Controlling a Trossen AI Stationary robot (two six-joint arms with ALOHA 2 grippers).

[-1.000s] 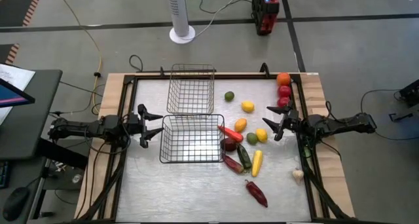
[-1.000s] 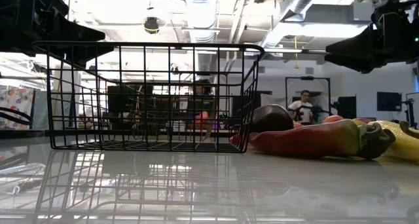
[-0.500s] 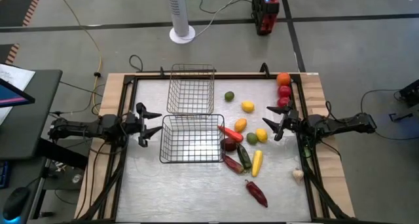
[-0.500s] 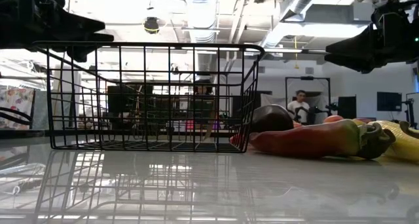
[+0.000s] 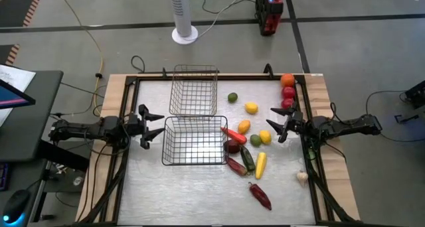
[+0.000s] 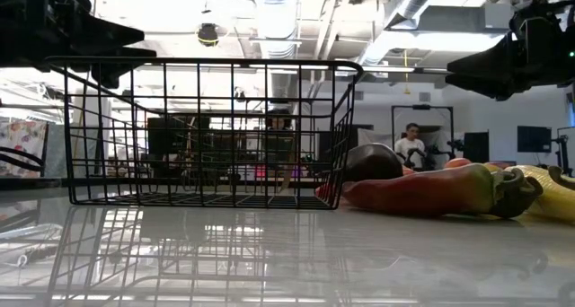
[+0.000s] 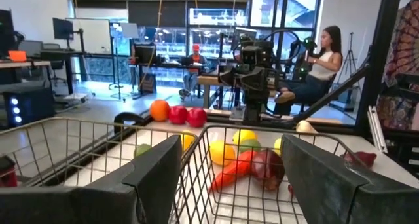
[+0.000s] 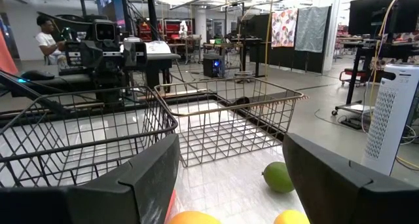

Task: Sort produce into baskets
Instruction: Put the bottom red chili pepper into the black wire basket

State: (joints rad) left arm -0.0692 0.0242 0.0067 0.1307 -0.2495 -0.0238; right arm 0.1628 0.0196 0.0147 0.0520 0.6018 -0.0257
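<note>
The darker, wider basket (image 5: 194, 141) stands at the table's middle, with the silvery, narrower basket (image 5: 194, 89) just beyond it. Both look empty. Produce lies to their right: a green round one (image 5: 232, 97), yellow ones (image 5: 251, 107), an orange (image 5: 287, 79) and red ones (image 5: 289, 92) at the far right, and long red (image 5: 233, 135), green (image 5: 248, 158) and yellow (image 5: 260, 164) ones beside the dark basket. My left gripper (image 5: 156, 126) hovers open and empty left of the dark basket. My right gripper (image 5: 273, 125) hovers open and empty above the produce's right side.
A long red piece (image 5: 260, 195) and a pale piece (image 5: 302, 177) lie apart toward the near right. A dark frame (image 5: 133, 81) borders the table. Bare tabletop (image 5: 179, 194) lies near the front left. People sit in the room beyond the table (image 7: 321, 60).
My left gripper has barely moved, staying open. Nothing else has moved.
</note>
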